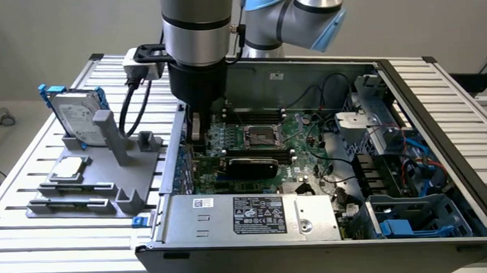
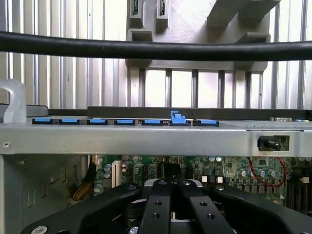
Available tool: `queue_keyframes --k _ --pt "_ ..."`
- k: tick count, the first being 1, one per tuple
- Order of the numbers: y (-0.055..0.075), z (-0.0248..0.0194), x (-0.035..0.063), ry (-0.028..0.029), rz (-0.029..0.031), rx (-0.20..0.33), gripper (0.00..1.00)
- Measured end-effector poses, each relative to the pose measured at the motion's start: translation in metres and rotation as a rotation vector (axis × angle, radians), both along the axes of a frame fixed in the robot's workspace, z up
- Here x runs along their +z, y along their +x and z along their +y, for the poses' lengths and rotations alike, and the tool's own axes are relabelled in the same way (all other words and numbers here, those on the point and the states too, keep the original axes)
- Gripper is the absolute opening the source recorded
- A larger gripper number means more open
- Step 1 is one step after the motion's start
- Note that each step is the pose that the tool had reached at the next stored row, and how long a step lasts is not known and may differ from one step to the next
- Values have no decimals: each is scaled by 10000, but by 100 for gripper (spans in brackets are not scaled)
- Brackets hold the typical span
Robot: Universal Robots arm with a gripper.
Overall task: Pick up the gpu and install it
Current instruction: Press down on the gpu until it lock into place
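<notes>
The gpu (image 1: 249,166), with its glossy black rounded shroud, sits across the green motherboard (image 1: 308,131) just below the CPU socket (image 1: 260,135), inside the open computer case (image 1: 172,175). My gripper (image 1: 196,135) hangs straight down inside the case, close to its wall on the exterior view's left. It is beside the gpu's end and apart from the shroud. In the wrist view the two black fingers (image 2: 158,204) are pressed together, so the gripper (image 2: 171,184) is shut with nothing visible between them. Beyond them are the motherboard and the case's metal wall (image 2: 146,139).
A silver hard drive with a blue frame (image 1: 74,112) stands on a grey fixture (image 1: 91,178) outside the case, on the exterior view's left. The power supply (image 1: 255,215) fills the case's near side, beside a blue drive cage (image 1: 416,218). A black cable (image 2: 146,48) crosses the wrist view.
</notes>
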State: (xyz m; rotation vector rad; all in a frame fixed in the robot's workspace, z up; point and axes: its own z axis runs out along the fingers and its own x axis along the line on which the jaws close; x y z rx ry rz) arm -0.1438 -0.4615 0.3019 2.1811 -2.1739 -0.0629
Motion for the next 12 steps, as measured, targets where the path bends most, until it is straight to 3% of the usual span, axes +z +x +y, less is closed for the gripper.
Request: queue_keyframes --k 12 --pt "-19 -1 -3 4 154 -75 11"
